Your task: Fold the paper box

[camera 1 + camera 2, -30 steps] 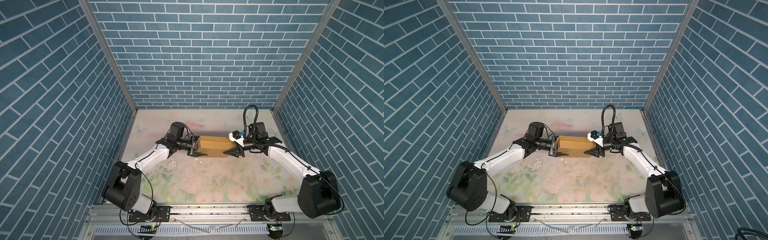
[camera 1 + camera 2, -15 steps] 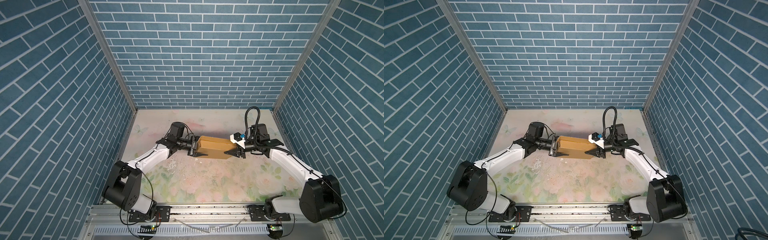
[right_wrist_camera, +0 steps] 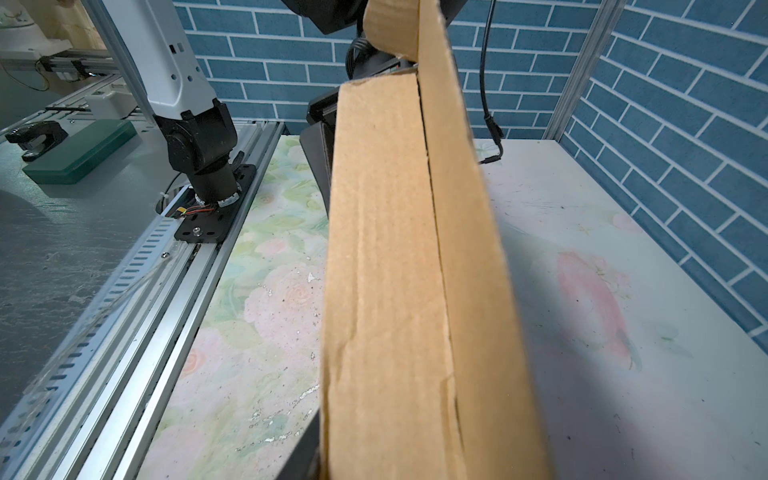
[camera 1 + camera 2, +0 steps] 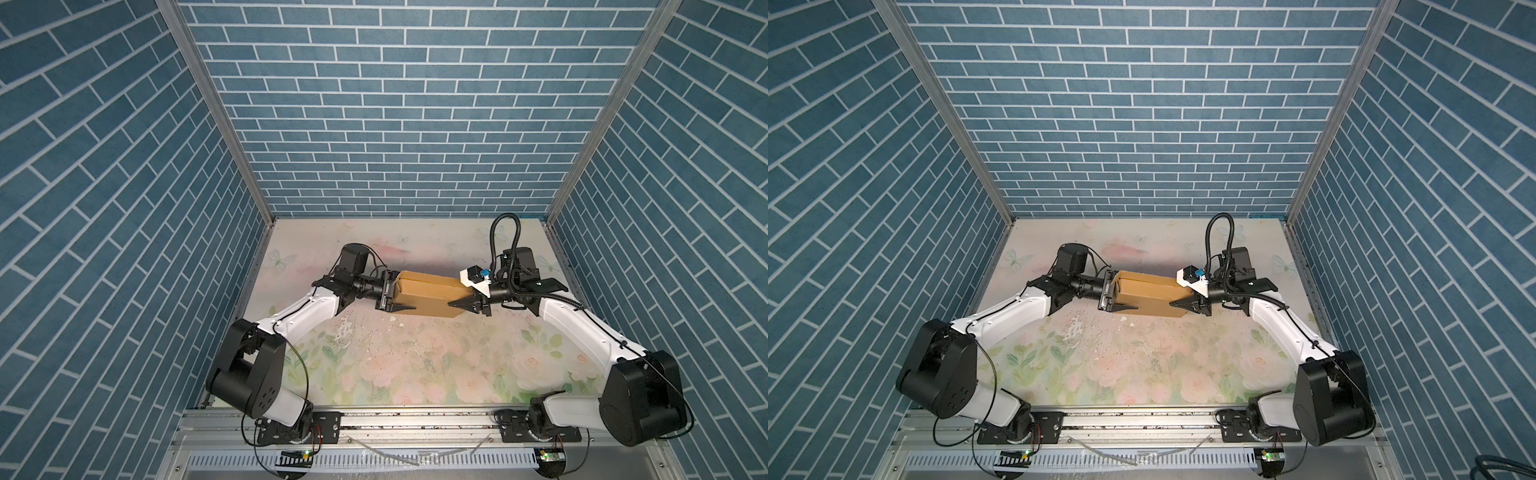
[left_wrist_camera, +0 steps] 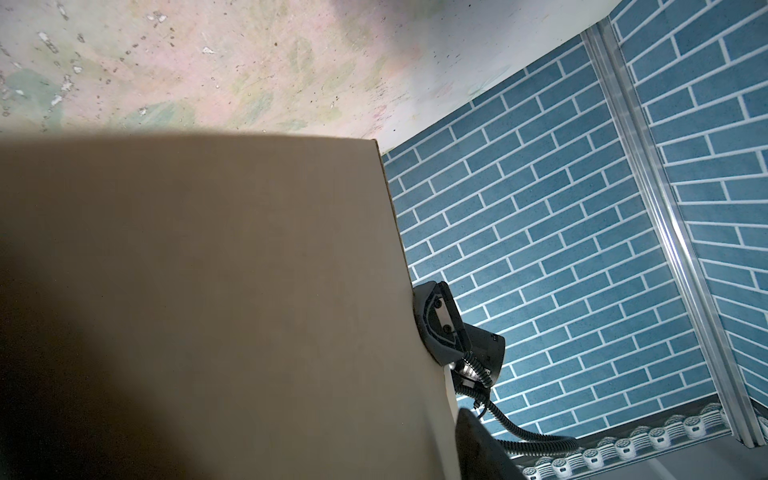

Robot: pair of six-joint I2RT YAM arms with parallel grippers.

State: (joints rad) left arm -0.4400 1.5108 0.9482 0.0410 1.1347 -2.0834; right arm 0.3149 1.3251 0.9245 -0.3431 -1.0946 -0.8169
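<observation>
The left gripper (image 4: 402, 293) has its fingers set on either side of the paper box (image 4: 428, 297) at the box's left end. The near finger (image 4: 401, 308) lies flat along the broad front face and the far one is hidden behind the cardboard. The spread is middling, matched to the box's thickness, and the fingers clamp it.

The right gripper (image 4: 459, 294) straddles the opposite end in the same way. Its near finger (image 4: 464, 305) overlaps the front face at the lower right corner. In the right wrist view a dark finger (image 3: 301, 455) sits just beside the cardboard, but I cannot tell whether the pair presses the box or stands slightly clear of it.

The box is folded into a shallow brown rectangle and turned up on a long edge, narrow side uppermost. A thin seam runs the length of that side. It spans the gap between the two wrists, toward the back middle of the surface (image 4: 415, 365). Its lower edge is clear of the surface.

In the left wrist view its plain broad face fills most of the frame. The surface is floral-printed and scuffed with pale flecks. Blue brick-patterned walls (image 4: 395, 124) close it in on three sides.
</observation>
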